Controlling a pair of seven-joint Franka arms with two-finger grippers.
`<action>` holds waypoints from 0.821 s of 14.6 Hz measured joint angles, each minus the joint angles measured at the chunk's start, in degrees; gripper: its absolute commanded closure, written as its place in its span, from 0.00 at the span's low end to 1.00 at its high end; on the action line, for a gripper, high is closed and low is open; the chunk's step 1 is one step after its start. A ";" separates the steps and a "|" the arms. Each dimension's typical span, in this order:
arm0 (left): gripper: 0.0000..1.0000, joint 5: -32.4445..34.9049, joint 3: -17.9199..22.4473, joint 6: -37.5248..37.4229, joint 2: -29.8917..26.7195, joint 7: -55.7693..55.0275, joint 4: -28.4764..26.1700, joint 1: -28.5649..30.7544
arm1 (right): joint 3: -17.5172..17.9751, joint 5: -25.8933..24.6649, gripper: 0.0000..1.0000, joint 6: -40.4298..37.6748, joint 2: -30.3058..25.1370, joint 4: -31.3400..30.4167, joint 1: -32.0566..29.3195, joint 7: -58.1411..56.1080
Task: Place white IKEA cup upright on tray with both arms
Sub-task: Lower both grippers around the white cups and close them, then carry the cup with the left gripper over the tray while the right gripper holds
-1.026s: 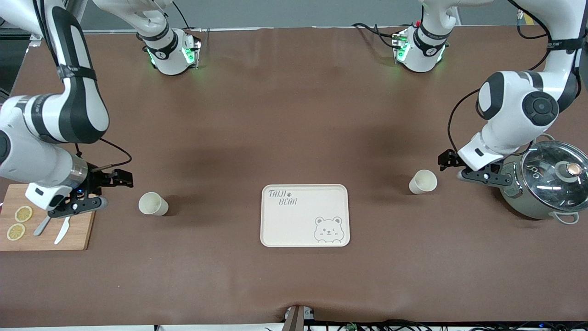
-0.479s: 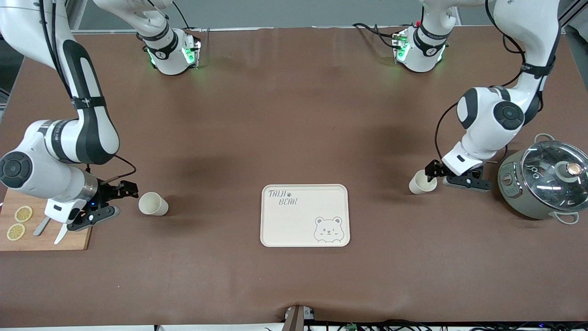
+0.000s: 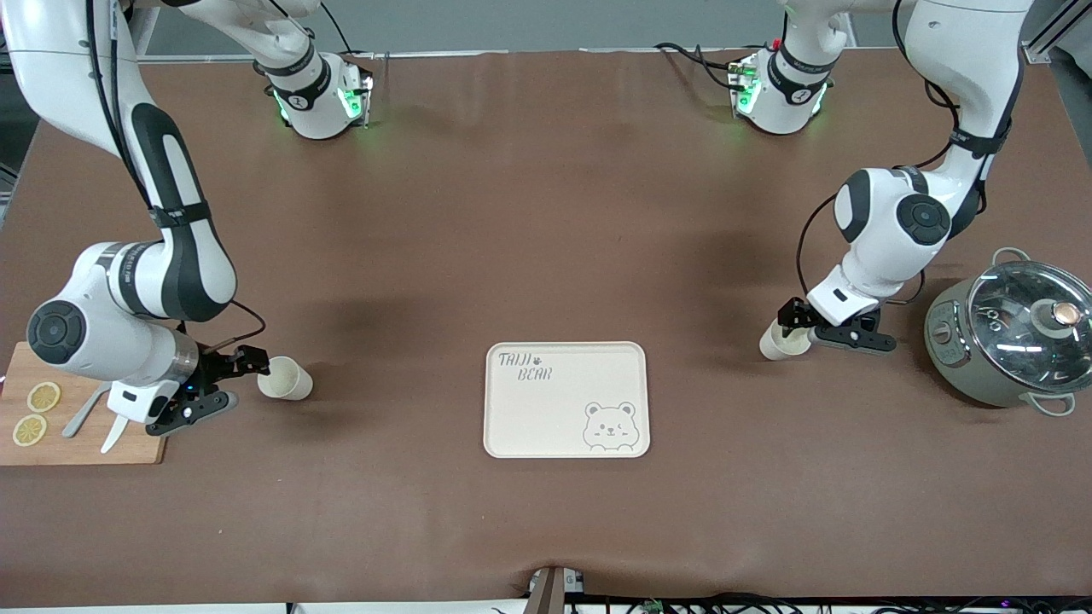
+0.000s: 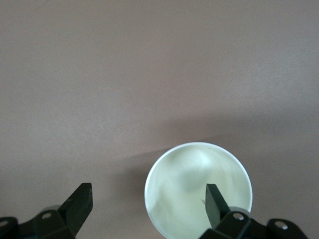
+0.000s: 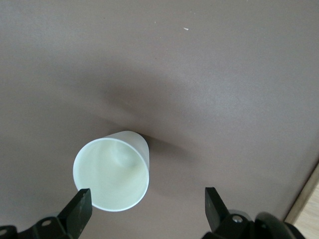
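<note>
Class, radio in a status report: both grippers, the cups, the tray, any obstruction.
Left gripper open at its cup. Right gripper open at its cup. Tray bare, between them. Nothing in the way.

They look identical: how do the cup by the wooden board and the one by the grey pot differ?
The white cup by the wooden board stands at the right arm's end; the white cup by the grey pot at the left arm's. A finger of the open right hand is beside the first's rim; one of the open left hand crosses the second's mouth. Both stand upright, off the cream tray.
</note>
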 measured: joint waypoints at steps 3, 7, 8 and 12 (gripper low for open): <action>0.00 0.00 0.00 1.28 1.40 0.00 -0.27 0.00 | 0.00 0.00 0.00 2.47 1.79 -0.02 -0.03 -0.67; 1.00 -0.76 -0.02 1.50 2.96 -2.44 -0.56 -0.01 | -0.01 0.01 0.00 4.59 3.85 -0.02 -0.03 -0.76; 1.00 -0.82 -0.07 1.48 3.06 -3.46 -0.87 -0.02 | -0.01 0.01 0.00 4.84 4.25 -0.02 -0.03 -0.79; 1.00 -1.07 -0.81 1.25 2.41 -4.73 -1.16 -0.25 | 0.01 0.01 0.00 5.40 5.28 -0.02 -0.03 -0.93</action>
